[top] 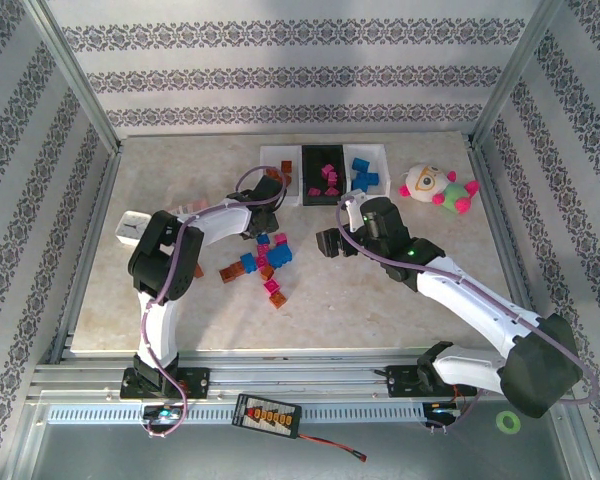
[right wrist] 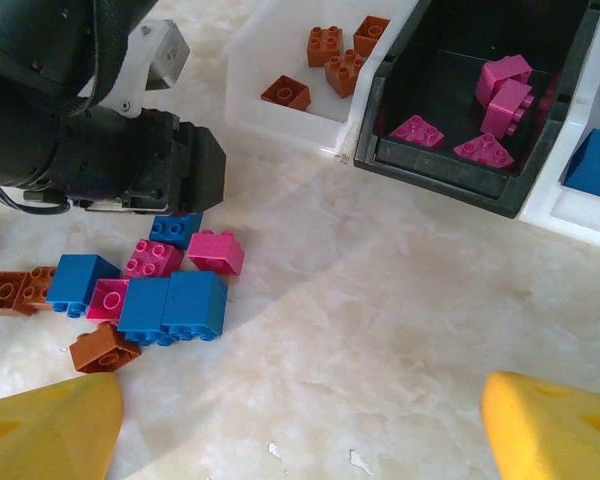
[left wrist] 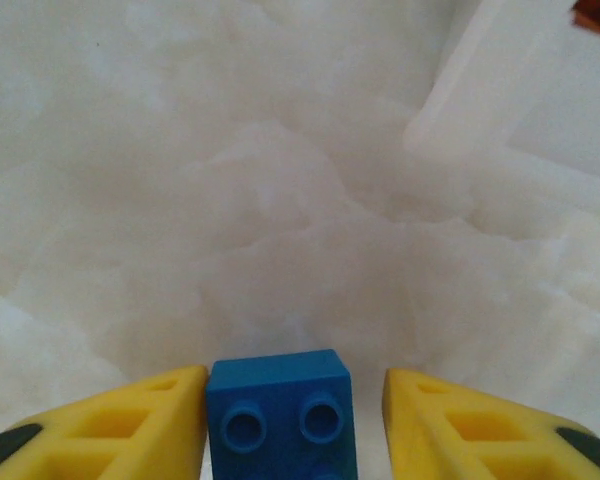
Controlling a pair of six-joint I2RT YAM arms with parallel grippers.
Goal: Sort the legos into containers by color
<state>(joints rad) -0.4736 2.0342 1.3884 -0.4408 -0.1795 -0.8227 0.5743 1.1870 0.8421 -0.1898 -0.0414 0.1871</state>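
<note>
My left claw (left wrist: 295, 385) stands partway open low over the marble table (left wrist: 280, 180). One blue lego (left wrist: 278, 412) sits studs-up between its yellow fingers (left wrist: 140, 425), at 6 o'clock in that wrist view. The left finger lies against the brick's side or just beside it. The right finger stands off it with a clear gap, so I see no grip on it.

From above, the loose legos (top: 268, 262) lie scattered mid-table in a mix of blue, pink and brown. They are at about 7 o'clock from the row of bins, and the left claw is over the pile's 12 o'clock end.

The bins sit touching side by side. The left white bin (right wrist: 280, 120) holds brown bricks, the black bin (right wrist: 430, 172) pink ones, and the right white bin (right wrist: 570, 210) blue ones.

My right claw (right wrist: 300, 400) is spread wide with nothing between its tips, hanging over bare table. From it, the pile lies at 10 o'clock and the bins run from 12 to 2 o'clock, well apart from the tips.
</note>
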